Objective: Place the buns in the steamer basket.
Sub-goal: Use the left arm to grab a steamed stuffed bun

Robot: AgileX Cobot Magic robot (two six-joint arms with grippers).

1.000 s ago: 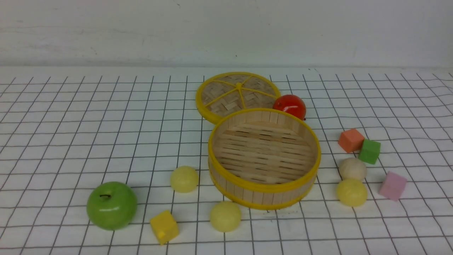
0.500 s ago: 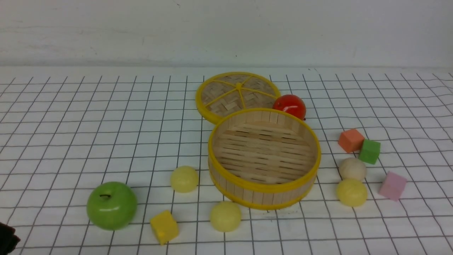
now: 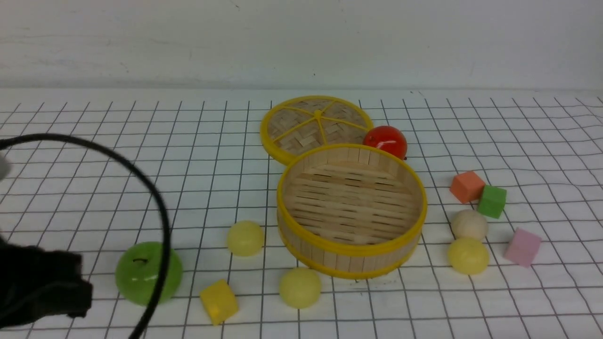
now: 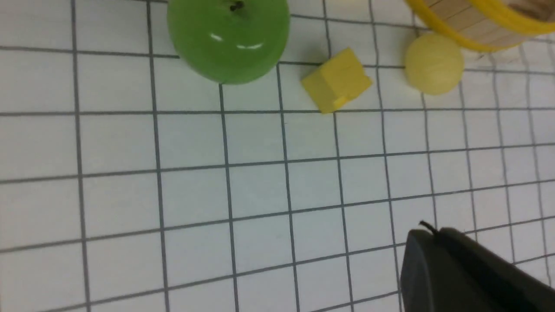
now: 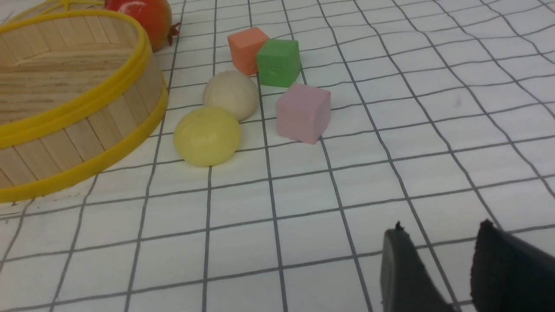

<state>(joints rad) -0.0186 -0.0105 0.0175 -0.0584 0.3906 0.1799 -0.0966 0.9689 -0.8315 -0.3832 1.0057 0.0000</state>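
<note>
Buns (image 3: 300, 287): we count all four lying on the counter (image 3: 94, 165) around the steamer basket (image 3: 351, 250), two at its left front and two at its right, and its slatted floor is bare. We judge nothing done yet. Our left tool (image 4: 429, 251) is closed and empty near the green apple (image 3: 136, 278); our right tool (image 5: 442, 245) stands parted, holding nothing.

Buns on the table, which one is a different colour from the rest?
The off-white bun, right of the steamer basket, next to the green cube; the other three buns are pale yellow.
</note>
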